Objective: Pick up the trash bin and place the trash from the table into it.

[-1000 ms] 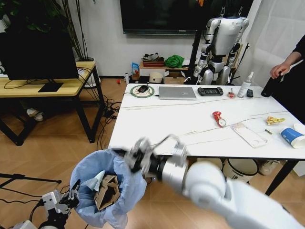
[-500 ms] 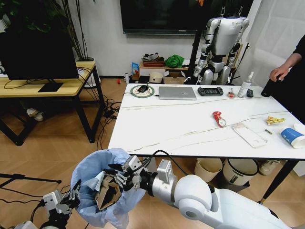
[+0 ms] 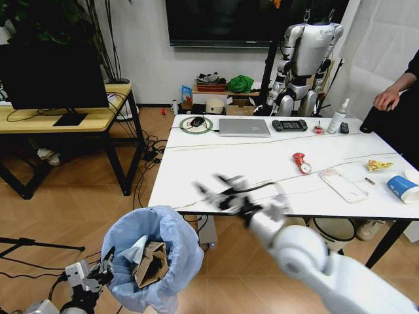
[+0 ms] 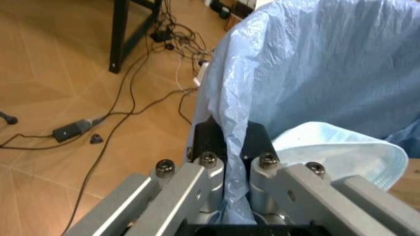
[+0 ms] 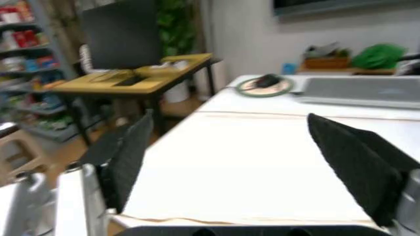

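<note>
Fingers (image 4: 210,147) of the left gripper (image 4: 226,147) pinch the crinkled blue liner of the trash bin (image 3: 154,258), held low beside the table (image 3: 249,170). Cardboard sits inside. The right gripper (image 3: 219,190) hangs wide, empty, over the marble edge.

trash bin (image 3: 157,252): light-blue crinkled liner, brown cardboard (image 3: 150,263) inside. table (image 3: 236,163): white marble, thin dark veins. red can (image 3: 300,162), yellow wrapper (image 3: 378,165), blue-white cup (image 3: 400,188).
</note>
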Tool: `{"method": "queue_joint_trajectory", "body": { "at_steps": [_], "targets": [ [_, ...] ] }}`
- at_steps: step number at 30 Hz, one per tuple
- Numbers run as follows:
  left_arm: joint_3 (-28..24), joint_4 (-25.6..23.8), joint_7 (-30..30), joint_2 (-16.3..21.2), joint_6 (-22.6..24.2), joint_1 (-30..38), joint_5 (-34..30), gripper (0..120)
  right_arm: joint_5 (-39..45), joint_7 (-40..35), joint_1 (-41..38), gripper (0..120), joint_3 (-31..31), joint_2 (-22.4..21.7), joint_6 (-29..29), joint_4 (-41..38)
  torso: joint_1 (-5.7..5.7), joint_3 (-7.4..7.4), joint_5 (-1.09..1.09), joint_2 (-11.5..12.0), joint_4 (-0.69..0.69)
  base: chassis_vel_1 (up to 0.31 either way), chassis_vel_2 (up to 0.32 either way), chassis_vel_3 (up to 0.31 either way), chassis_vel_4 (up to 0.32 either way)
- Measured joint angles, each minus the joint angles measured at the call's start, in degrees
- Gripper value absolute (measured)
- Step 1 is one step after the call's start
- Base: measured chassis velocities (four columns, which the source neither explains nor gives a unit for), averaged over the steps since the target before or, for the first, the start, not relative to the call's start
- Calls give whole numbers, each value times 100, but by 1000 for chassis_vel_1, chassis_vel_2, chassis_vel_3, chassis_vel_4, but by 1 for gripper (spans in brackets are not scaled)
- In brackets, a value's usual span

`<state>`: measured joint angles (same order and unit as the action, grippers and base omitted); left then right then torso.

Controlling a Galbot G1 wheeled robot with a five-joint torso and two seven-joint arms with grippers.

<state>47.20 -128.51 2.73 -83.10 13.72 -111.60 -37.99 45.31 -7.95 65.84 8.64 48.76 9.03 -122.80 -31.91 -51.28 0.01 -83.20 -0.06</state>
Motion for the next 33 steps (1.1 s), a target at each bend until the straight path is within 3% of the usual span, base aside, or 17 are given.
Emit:
{"method": "queue_joint_trajectory", "body": {
  "at_steps": [4,6,7,13,14,18,22,33],
  "targets": [
    [-21,178,65,170,-34,45,40,0,-528,580,1058,100,1185,179,-636,266,0,0,1,0,2,0,0,0,0],
    [-44,280,188,400,-112,25,37,0,-955,1086,1940,100,2104,606,-1002,408,0,0,0,0,2,0,0,0,0],
    [-44,280,188,400,-112,25,37,0,-955,1086,1940,100,2104,606,-1002,408,0,0,0,0,2,0,0,0,0],
    [-67,450,399,458,-298,-14,106,0,-1705,2161,2934,100,3132,2132,-1753,769,1,1,2,0,1,0,0,0,0],
    [-67,450,399,458,-298,-14,106,0,-1705,2161,2934,100,3132,2132,-1753,769,1,1,2,0,1,0,0,0,0],
    [-99,646,484,393,-411,42,143,0,-2134,2769,3065,100,3606,3029,-2190,1181,1,1,-2,0,2,0,0,0,0],
    [-155,813,514,427,-454,78,139,0,-2362,2999,2992,100,3685,3433,-2385,1400,1,0,-2,0,4,0,0,0,0],
    [-253,882,521,507,-467,96,54,0,-2453,3113,2898,100,3676,3645,-2462,1479,1,0,-2,0,3,-39,-30,51,43]
  ]
}}
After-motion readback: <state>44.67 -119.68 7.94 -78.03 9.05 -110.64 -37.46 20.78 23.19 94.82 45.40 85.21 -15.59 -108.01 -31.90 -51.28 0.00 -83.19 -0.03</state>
